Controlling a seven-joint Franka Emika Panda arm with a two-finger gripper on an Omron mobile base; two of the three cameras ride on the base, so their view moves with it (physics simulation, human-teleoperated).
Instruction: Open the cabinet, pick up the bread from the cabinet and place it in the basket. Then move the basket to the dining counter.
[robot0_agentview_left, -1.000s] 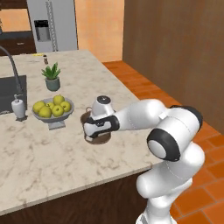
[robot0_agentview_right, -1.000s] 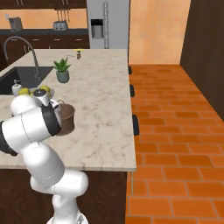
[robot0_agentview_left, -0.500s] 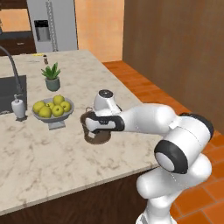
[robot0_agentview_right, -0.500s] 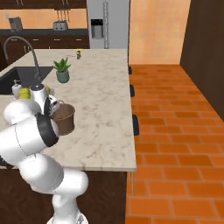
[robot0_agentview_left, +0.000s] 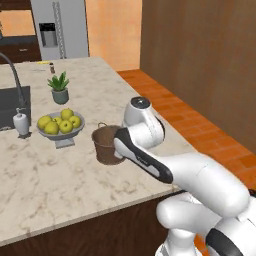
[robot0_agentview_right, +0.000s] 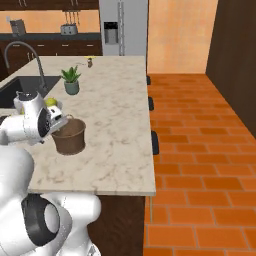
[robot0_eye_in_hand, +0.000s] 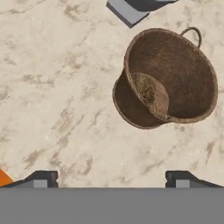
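The claw (robot0_eye_in_hand: 111, 177) hangs over the bench with its two dark tips spread wide apart and nothing between them; the round brown wooden bucket-like basket (robot0_eye_in_hand: 168, 76) stands clear of it, up beyond the tips in the hand view. From the base views that basket (robot0_agentview_left: 106, 145) sits on the light beige marble-patterned bench (robot0_agentview_left: 45, 175), in from its right edge, just beside the grey bowl of yellow-green fruit (robot0_agentview_left: 60, 124). A small lumpy brownish-tan bread (robot0_eye_in_hand: 146, 89) lies inside the basket against its wall. I judge the basket stiff and light, its woven-looking wall rough enough to grip; the thin bail handle (robot0_eye_in_hand: 192, 33) is slight and would likely let the basket swing, so the rim wall looks the surer hold; keep it level, lest the loose bread roll out.
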